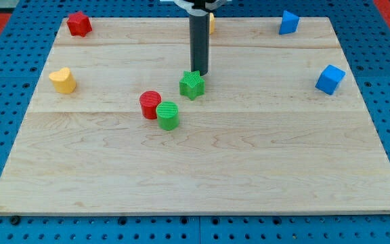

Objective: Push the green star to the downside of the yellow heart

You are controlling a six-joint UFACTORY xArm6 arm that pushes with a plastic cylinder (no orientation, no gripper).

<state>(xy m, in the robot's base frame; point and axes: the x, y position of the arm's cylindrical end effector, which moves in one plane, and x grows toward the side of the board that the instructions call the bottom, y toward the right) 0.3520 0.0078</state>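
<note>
The green star [191,85] lies near the board's middle, a little above centre. My tip [200,72] stands just above and slightly right of the star, touching or nearly touching its top edge. The yellow heart [63,80] lies at the view's left side of the board, far to the left of the star and at about the same height.
A red cylinder [150,104] and a green cylinder [168,115] sit touching, down-left of the star. A red block [79,24] is at top left, a yellow block [210,23] behind the rod, and blue blocks at top right [288,22] and right [330,79].
</note>
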